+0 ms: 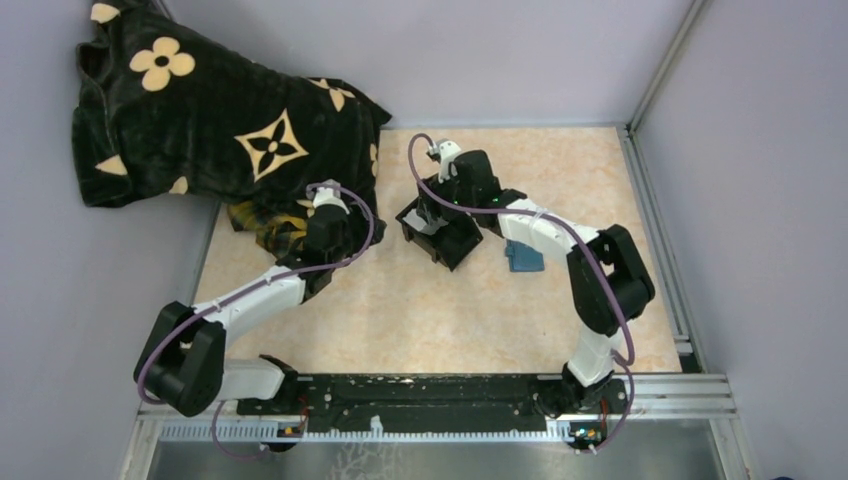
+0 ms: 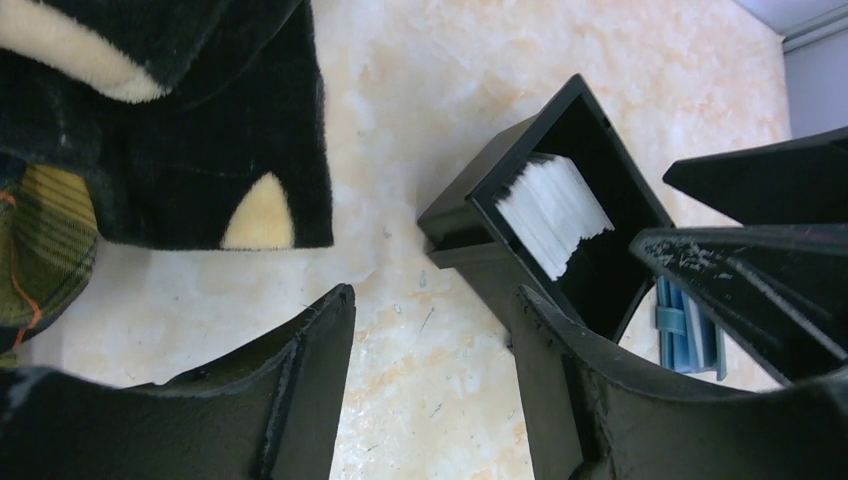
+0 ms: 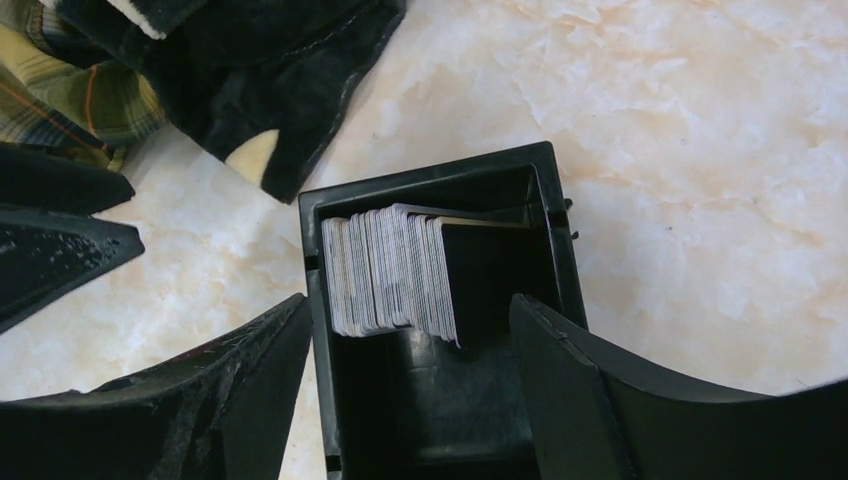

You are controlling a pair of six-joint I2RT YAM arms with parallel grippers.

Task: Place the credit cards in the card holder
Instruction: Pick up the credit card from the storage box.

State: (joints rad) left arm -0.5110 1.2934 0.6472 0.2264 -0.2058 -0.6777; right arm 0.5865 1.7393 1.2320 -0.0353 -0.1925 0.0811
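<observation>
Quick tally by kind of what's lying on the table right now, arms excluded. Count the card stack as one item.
Black open-topped plastic box: 1
Stack of pale grey-white credit cards: 1
Flat blue folding card holder: 1
Black plush blanket with cream flower motifs: 1
Green-yellow plaid cloth: 1
Total: 5

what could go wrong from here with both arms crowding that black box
1. The credit cards stand packed edge-up in the black box; the right gripper, jaws wide above them, may pinch several or none.
2. The left gripper sits close by the box, so the arms might bump or tip it.
3. The card holder lies right beside the box and could get shoved.
</observation>
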